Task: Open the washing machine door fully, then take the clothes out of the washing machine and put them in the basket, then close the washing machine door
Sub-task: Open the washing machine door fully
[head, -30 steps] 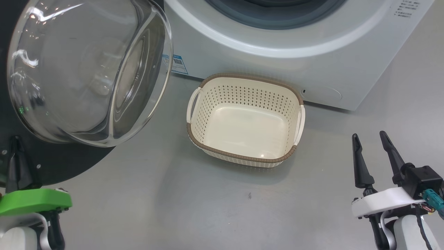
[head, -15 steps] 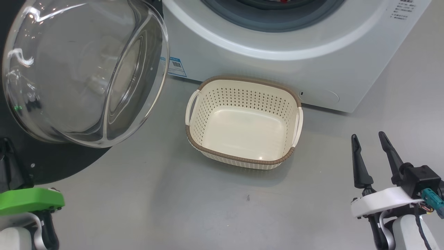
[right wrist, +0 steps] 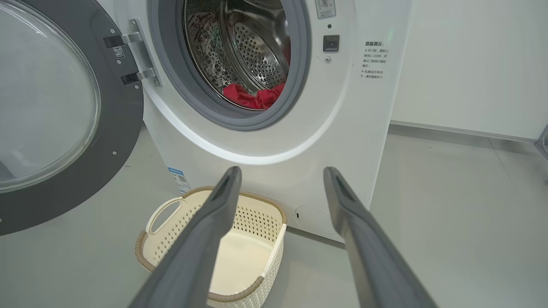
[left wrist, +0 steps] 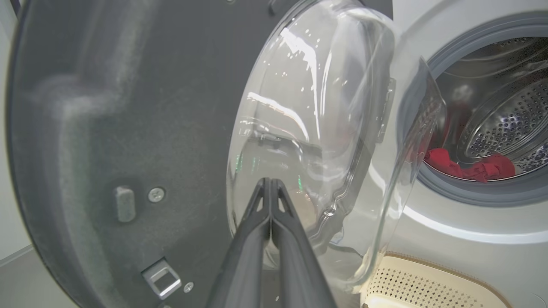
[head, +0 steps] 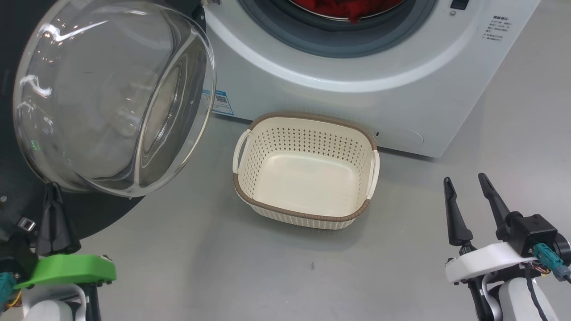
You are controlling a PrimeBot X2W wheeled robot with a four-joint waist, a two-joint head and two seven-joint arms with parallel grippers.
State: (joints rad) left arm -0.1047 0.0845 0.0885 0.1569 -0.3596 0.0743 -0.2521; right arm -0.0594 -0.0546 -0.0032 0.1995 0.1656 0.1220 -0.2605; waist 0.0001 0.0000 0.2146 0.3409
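My head camera had tilted up, bringing the clothes [head: 348, 6] into view at the top edge, inside the washing machine [head: 401, 89]. The washing machine door [head: 111, 89] stood wide at upper left, and the basket [head: 308, 118] sat empty at centre. The left gripper [head: 54, 186], lower left, was pressed together on nothing. The right gripper [head: 464, 178], lower right, was spread. I judged unloading came next.

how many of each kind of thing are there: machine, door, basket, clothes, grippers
washing machine: 1
washing machine door: 1
basket: 1
clothes, one red heap, pieces not countable: 1
grippers, left gripper and right gripper: 2
total: 6
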